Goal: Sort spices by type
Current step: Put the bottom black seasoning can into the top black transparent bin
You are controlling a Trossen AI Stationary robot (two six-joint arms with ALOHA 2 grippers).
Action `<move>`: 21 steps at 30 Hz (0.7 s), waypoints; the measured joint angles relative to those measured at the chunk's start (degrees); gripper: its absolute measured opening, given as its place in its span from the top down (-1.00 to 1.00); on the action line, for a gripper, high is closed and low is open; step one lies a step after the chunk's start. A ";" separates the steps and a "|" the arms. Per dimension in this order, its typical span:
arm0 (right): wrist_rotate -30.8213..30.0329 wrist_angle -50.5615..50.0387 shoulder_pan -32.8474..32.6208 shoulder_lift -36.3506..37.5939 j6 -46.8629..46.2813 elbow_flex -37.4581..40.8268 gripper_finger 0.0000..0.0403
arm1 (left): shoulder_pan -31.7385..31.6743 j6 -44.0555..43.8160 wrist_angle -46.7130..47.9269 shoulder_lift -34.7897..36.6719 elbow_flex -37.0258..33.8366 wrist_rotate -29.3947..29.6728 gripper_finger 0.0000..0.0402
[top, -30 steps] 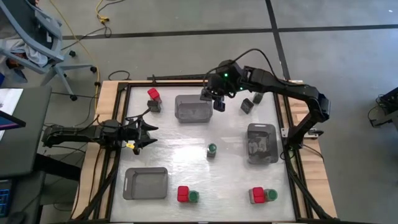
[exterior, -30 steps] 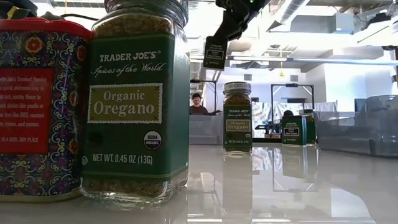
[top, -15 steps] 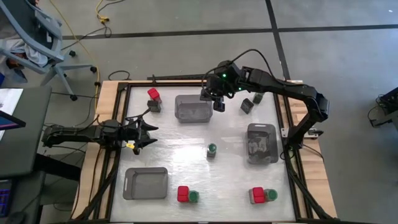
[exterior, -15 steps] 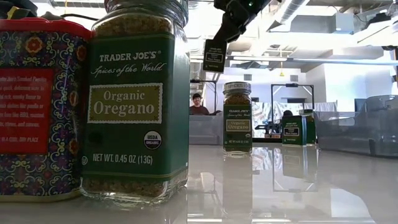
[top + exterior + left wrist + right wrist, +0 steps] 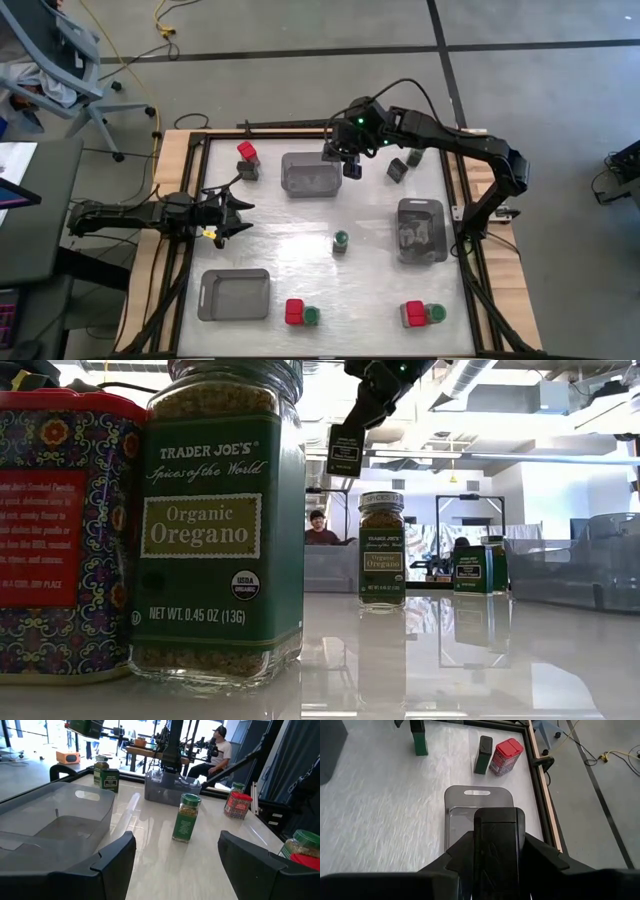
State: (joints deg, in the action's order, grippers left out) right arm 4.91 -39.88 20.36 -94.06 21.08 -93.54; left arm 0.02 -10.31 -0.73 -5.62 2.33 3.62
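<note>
On the near green jar (image 5: 220,525), beside the red tin (image 5: 55,530), you read "TRADER JOE'S Spices of the World, Organic Oregano, USDA ORGANIC, NET WT. 0.45 OZ (13G)".

Two dark, matte black jointed arms here. The right arm (image 5: 450,140) carries a small green light near its wrist and a thin black cable looping over it. The left arm (image 5: 120,216) ends in spiky black fingers (image 5: 112,860), with a yellow spot beside them.
</note>
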 joint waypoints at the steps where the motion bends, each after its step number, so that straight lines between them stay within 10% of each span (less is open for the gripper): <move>1: 0.00 0.00 0.00 0.00 0.00 0.00 0.20 | -0.01 0.01 0.00 0.00 0.00 -0.01 -0.35; 21: 11.13 14.60 7.20 -0.37 1.75 11.44 0.20 | 0.01 -0.01 0.00 0.00 0.00 -0.01 -0.35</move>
State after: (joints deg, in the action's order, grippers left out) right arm 16.04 -25.28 27.56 -94.44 22.83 -82.09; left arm 0.03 -10.32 -0.73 -5.62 2.33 3.61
